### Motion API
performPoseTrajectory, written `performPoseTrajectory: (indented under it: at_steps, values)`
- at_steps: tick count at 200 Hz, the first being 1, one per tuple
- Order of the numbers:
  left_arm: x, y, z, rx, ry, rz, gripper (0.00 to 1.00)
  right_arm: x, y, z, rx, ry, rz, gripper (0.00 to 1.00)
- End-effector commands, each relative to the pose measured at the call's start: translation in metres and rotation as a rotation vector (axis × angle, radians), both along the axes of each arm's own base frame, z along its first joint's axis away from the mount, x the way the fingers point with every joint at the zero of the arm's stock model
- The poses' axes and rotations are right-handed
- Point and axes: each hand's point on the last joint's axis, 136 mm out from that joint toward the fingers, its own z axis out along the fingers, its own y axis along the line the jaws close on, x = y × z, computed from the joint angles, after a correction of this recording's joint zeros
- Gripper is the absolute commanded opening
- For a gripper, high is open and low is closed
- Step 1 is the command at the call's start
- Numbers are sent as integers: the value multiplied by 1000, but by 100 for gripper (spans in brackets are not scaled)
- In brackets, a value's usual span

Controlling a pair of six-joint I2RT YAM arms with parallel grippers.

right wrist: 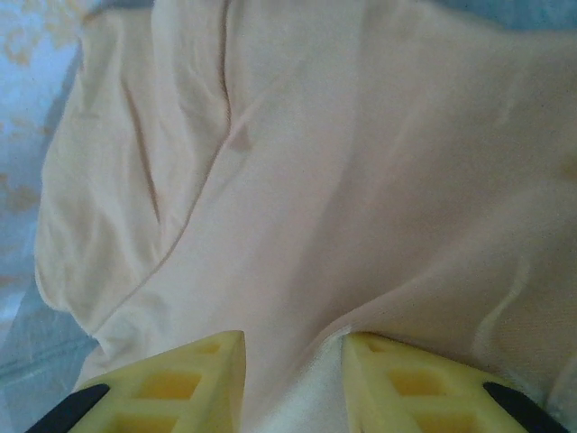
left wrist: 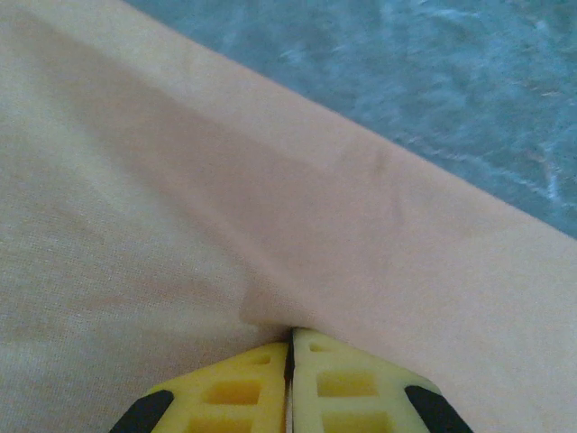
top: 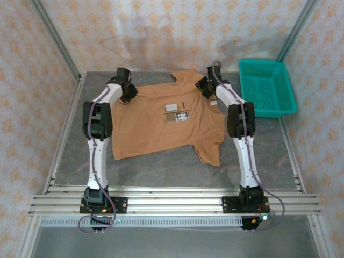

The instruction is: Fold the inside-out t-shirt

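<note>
The inside-out t-shirt (top: 156,129) lies spread flat on the grey table, tan-orange, with a small white label patch (top: 171,107) near its middle. My left gripper (top: 129,92) is at the shirt's far left corner. In the left wrist view its yellow fingers (left wrist: 290,338) are pressed together, pinching a fold of the t-shirt (left wrist: 225,225) close to its edge. My right gripper (top: 204,86) is at the far right shoulder. In the right wrist view its fingers stand apart, with a fold of the t-shirt (right wrist: 297,180) touching the tip of the right finger.
A teal plastic basket (top: 262,61) stands at the back right of the table, just right of my right arm. Bare grey tabletop (top: 161,172) shows in front of the shirt. Patterned walls close in the back and both sides.
</note>
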Motion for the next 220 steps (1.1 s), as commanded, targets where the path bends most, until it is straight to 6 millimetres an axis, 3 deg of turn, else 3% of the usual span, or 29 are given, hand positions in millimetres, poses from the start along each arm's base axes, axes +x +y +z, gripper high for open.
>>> performPoseTrajectory:
  at_steps: [1,18,40,64,80,95,103,126,150,168,187,220]
  values:
    - [-7,8,-21,67,91,-29,11,4,-17,4,-99,19,-23,35]
    - [-3,9,5,103,50,-79,11,7,-13,39,-118,-34,28,36]
    - [-15,7,67,155,-27,-103,16,-15,-3,88,-156,-65,123,41]
    - [-52,-3,125,200,-65,-135,19,-68,14,113,-196,-43,227,42]
    - [-88,-19,138,179,-58,-169,20,-118,23,109,-230,3,298,41]
    - [-124,-37,137,116,-54,-202,19,-172,34,95,-246,56,370,37]
    - [-144,-45,126,69,-41,-209,19,-203,40,88,-254,71,412,35]
    - [-188,-56,79,-46,3,-208,19,-288,55,67,-275,110,528,32]
    - [-227,-54,38,-81,94,-172,17,-352,55,44,-278,175,584,32]
    - [-244,-46,22,-88,110,-138,15,-384,55,34,-287,198,609,32]
    - [-254,-42,18,-86,120,-123,13,-402,53,23,-294,207,612,32]
    - [-256,-41,23,-93,104,-111,12,-405,44,7,-324,209,576,34]
